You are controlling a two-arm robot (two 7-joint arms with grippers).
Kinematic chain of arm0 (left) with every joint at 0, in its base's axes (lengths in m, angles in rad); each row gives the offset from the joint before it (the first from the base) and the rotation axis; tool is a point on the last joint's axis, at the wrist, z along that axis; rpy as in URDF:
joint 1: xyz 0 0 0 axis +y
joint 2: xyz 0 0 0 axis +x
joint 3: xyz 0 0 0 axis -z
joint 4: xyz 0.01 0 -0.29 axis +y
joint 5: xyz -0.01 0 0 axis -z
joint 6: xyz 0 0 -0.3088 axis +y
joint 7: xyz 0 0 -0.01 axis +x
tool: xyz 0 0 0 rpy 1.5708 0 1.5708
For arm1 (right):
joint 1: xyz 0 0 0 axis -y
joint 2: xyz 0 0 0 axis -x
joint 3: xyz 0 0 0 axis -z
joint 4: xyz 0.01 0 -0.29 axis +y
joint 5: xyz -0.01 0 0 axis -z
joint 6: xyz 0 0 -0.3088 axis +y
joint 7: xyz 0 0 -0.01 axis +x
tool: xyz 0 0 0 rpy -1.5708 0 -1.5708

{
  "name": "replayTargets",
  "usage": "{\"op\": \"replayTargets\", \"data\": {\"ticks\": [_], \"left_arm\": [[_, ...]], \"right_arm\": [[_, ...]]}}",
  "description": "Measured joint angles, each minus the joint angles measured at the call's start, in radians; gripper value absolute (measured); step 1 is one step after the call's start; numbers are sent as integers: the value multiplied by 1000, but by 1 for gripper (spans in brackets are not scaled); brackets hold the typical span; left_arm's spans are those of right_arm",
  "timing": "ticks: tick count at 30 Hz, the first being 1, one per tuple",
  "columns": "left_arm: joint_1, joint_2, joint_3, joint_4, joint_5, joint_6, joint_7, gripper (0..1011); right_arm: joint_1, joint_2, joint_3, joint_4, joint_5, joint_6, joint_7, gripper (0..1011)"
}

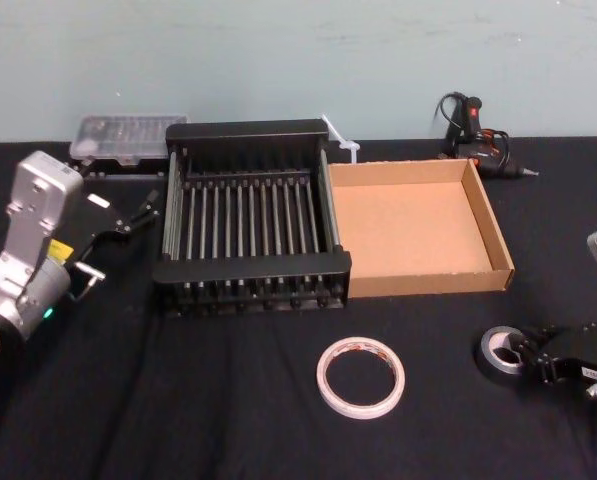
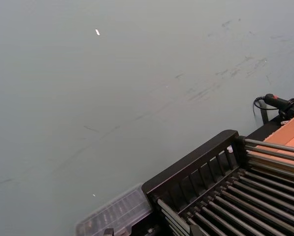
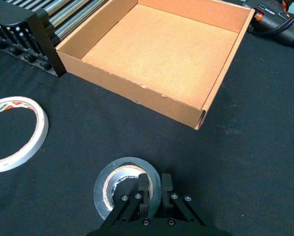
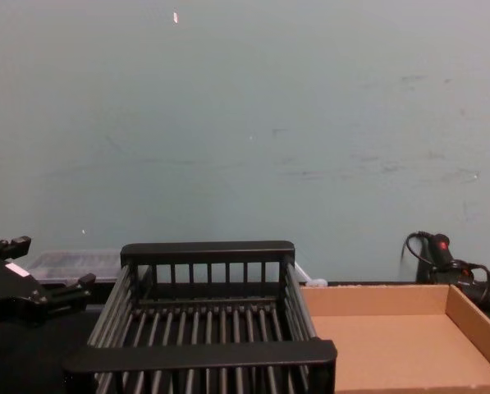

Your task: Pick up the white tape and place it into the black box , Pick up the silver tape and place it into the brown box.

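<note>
The silver tape (image 3: 118, 173) lies flat on the black cloth, near the front right, in front of the brown box (image 1: 430, 278). My right gripper (image 3: 155, 181) is down on it, one finger inside the core and one outside, shut on the roll's wall. In the head view the silver tape (image 1: 497, 352) sits at the tip of the right gripper (image 1: 527, 354). The white tape (image 1: 360, 377) lies flat at front centre, apart from both grippers. The black box (image 1: 250, 130) stands left of the brown box, touching it. My left gripper (image 1: 136, 212) hovers open beside the black box's left wall.
A clear plastic case (image 1: 128, 135) lies beside the black box at the back left. A black and orange hand tool (image 1: 483, 145) with its cable sits behind the brown box. Bare black cloth spreads between the white tape and the boxes.
</note>
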Motion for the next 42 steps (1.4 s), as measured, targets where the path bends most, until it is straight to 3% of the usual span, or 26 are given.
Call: {"op": "replayTargets", "data": {"ticks": [22, 42], "left_arm": [[0, 0, 0, 0, 0, 0, 0, 1001], [0, 0, 0, 0, 0, 0, 0, 1001]], "right_arm": [[11, -8, 13, -15, 19, -28, 0, 161], [162, -96, -23, 52, 9, -9, -58, 161]]}}
